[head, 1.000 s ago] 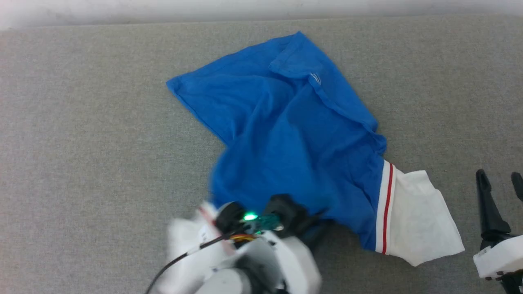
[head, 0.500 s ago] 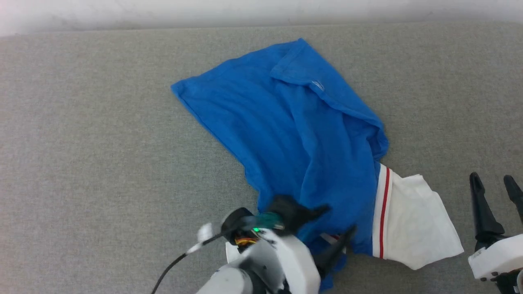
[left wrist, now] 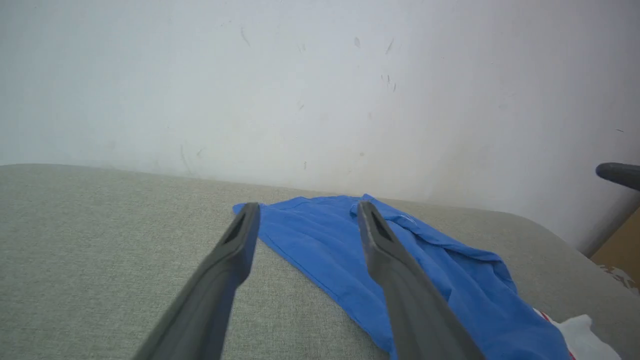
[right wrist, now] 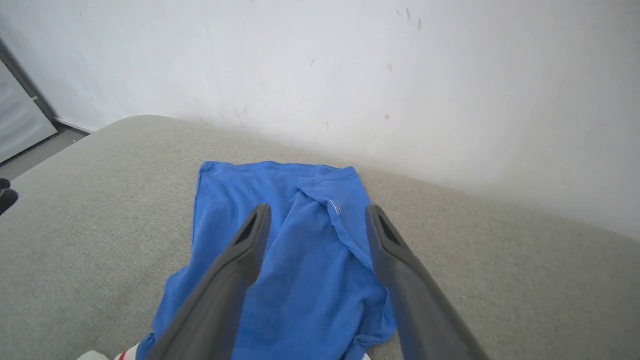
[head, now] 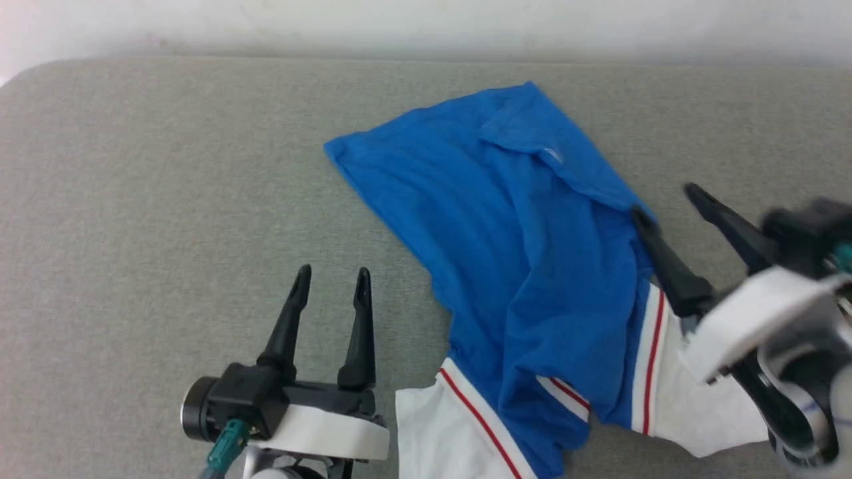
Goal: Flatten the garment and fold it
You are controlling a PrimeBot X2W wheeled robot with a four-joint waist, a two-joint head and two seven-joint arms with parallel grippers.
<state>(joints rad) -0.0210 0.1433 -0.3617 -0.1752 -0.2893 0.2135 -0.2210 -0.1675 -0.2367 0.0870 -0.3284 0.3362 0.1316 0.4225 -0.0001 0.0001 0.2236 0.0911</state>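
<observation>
Shirt (head: pixel 532 266) crumpled on grey cushion (head: pixel 166 199), just right of left gripper (head: pixel 333 273): fingers apart, empty. Right gripper (head: pixel 665 201): fingers apart, over shirt edge.

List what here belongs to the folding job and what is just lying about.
Belongs to the job: the garment, crumpled, not yet flat; the left gripper, open beside it; the right gripper, open at its right side.
Just there: the grey padded surface; the white wall; a brown board.
</observation>
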